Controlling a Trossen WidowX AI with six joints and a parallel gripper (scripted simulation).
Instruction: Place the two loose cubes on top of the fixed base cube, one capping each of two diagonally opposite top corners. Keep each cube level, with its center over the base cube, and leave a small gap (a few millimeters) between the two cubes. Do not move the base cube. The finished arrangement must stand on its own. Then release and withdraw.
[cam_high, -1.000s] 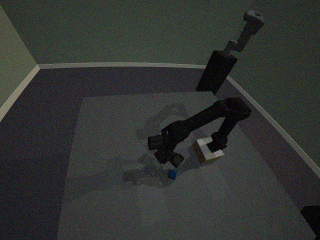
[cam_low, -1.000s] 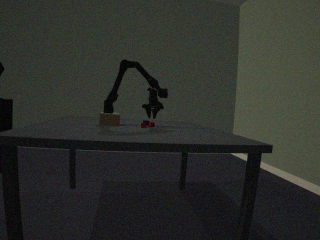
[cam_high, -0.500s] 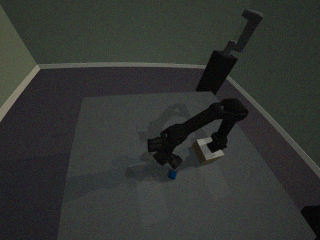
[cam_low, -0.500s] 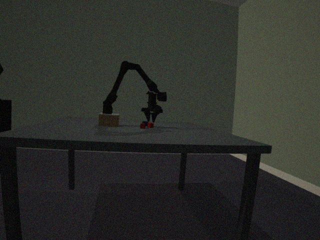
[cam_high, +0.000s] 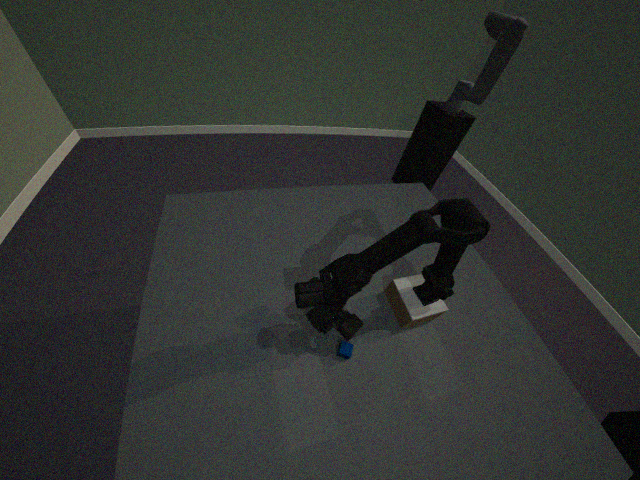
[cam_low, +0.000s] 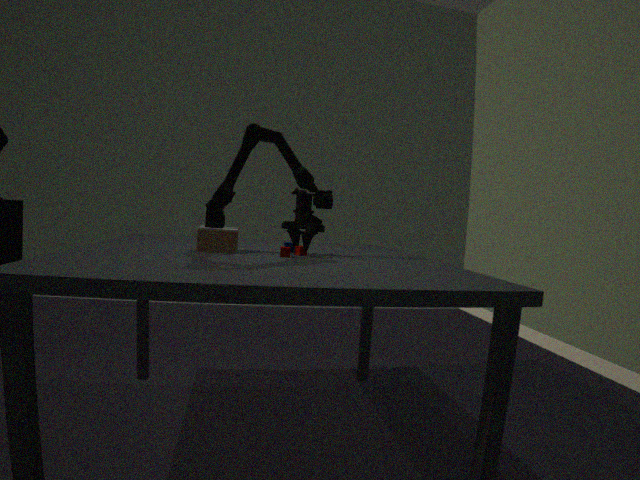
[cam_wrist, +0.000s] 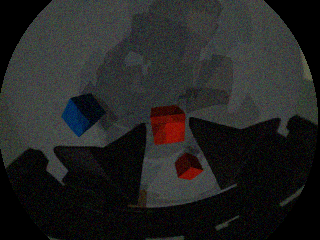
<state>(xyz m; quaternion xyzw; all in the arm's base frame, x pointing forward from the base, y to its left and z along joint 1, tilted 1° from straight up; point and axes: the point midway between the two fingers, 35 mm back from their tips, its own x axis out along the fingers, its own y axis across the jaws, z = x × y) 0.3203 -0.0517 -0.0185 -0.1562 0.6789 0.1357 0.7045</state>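
gripper (cam_wrist: 170, 135) dark, wedge-fingered, parted around matte red cube (cam_wrist: 167, 124) | blue cube (cam_wrist: 82, 114) beside

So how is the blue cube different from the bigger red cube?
The blue cube is blue; the bigger red cube is red. In the wrist view the red one sits between the open hand's fingers, while the blue one sits off to the left, outside them. From the top the blue cube shows; the red one hides under the hand. Both rest on the table.

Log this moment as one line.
gripper: open, low | red cube: between jaws, ungripped | blue cube: aside, untouched
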